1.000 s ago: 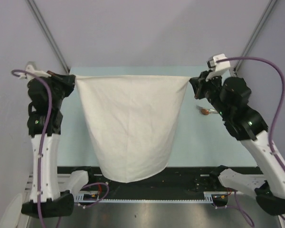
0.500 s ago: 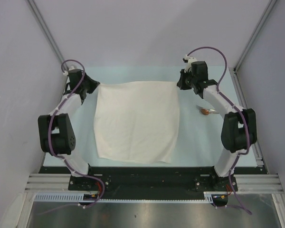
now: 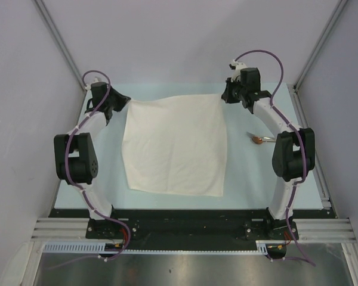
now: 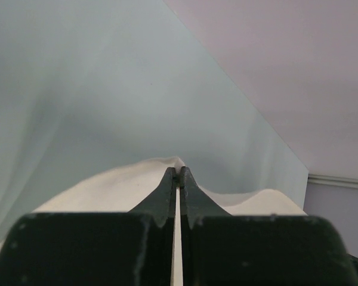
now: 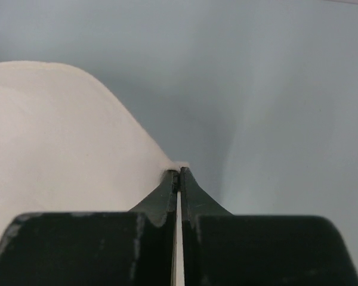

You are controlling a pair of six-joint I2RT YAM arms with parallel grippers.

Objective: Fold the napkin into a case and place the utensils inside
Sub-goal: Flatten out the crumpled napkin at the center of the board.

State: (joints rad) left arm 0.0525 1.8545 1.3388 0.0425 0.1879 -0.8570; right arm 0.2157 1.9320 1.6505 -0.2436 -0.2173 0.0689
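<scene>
Overhead view: the napkin (image 3: pixel 175 146) was held up off the desk (image 3: pixel 244 176) by its far corners in a single layer, unfolded and roughly square. Its near edge sat slightly skewed to the desk's front.

My left end effector (image 3: pixel 125 103) was at the napkin's far-left corner and my right end effector (image 3: pixel 225 97) at its far-right corner. Both arms reached out over the far half of the desk with the cloth between them. The far edge ran almost straight from one grip to the other.

Left wrist view: jaws clenched, only a hairline slit between the fingers, with the napkin's corner pinched at the very tips. Cream cloth humped up on either side of the tips and fell away toward the desk.

Right wrist view: jaws likewise clenched on a corner of the napkin. The cloth spread off to the left of the fingers, and bare pale-blue desk showed to the right.

The pinched corners were clear of the desk.

The spoon (image 3: pixel 259 139) lay on the desk to the right of the napkin, apart from it and just beside my right arm. Its coppery bowl was visible; the thin handle was hard to trace.
</scene>
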